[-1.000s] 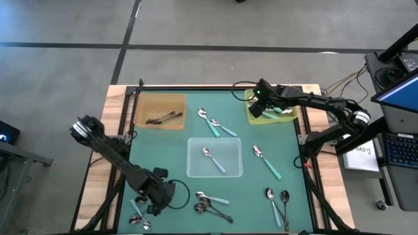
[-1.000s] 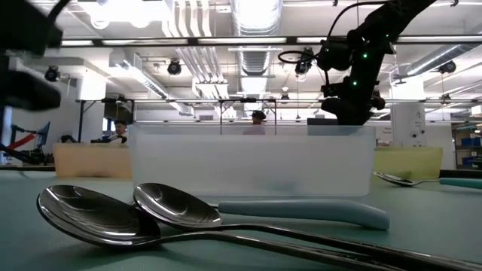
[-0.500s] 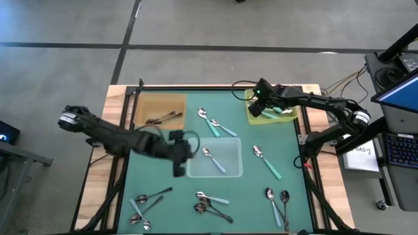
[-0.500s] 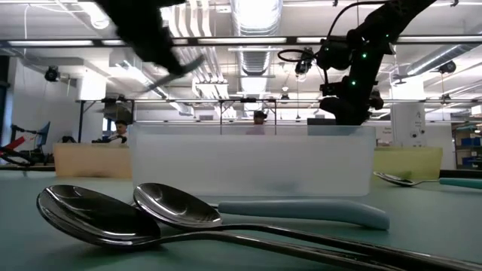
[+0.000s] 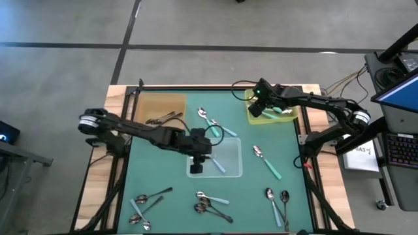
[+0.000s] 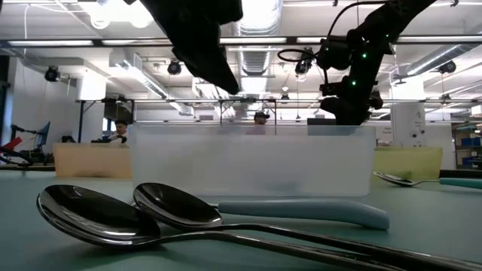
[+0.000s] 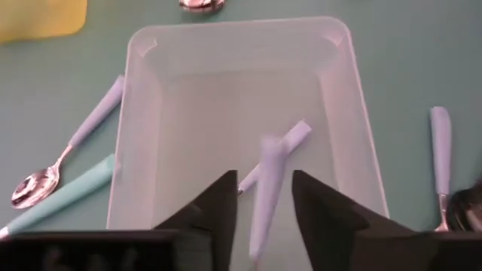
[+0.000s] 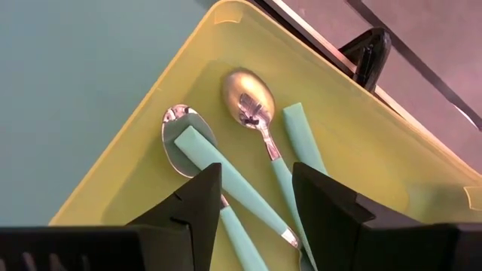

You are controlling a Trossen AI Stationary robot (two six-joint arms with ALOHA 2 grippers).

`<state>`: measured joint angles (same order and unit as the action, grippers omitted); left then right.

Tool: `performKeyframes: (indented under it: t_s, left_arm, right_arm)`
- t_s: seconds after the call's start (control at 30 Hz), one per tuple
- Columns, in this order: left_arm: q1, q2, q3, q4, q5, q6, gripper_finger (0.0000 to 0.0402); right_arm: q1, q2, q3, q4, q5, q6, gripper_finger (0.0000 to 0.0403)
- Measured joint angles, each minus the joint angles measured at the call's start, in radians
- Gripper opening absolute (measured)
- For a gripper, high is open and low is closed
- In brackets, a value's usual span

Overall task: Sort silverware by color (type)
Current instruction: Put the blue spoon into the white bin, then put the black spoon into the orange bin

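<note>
My left gripper [image 5: 198,158] hangs open over the near-left part of the clear tray [image 5: 230,149]. In the left wrist view a blurred pale-blue spoon handle [image 7: 265,188] shows between its fingers [image 7: 260,177], with a gap on either side. One pale-blue-handled spoon [image 5: 214,160] lies on the tray floor. My right gripper [image 5: 261,106] waits open above the yellow-green tray [image 8: 135,143], where four teal-handled spoons [image 8: 260,124] lie piled together. Dark spoons [image 5: 163,118] rest in the brown tray [image 5: 159,104].
Loose spoons lie on the green mat: two [image 5: 210,122] at the far middle, one [image 5: 266,161] right of the clear tray, two [image 5: 277,202] near right, several [image 5: 209,203] near middle, several [image 5: 147,199] near left. In the low view two spoon bowls [image 6: 113,214] lie before the clear tray [image 6: 252,162].
My left gripper has risen from the spoons at the near-left corner and swung toward the far and right side. Half a second ago it stood left of the clear tray, and now it is over it. The low view showed a thin thing carried below it.
</note>
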<state>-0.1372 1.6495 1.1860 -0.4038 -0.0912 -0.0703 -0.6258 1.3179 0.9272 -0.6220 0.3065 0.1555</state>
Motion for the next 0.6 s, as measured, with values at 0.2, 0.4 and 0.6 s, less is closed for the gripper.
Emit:
performKeyframes:
  t_s: [0.2, 0.4, 0.6]
  left_arm:
    - [-0.004, 0.02, 0.064, -0.15, 0.004, -0.023, 0.0157]
    - [-0.056, -0.068, 0.029, -0.362, -0.041, -0.191, 0.0161]
    - [-0.194, -0.262, -0.177, -0.442, -0.041, -0.532, 0.0162]
  right_arm:
    - [0.0, 0.0, 0.0, -0.005, 0.0, 0.001, 0.0155]
    - [0.0, 0.0, -0.001, -0.009, 0.0, 0.003, 0.0155]
    - [0.0, 0.0, -0.001, -0.008, 0.0, 0.011, 0.0155]
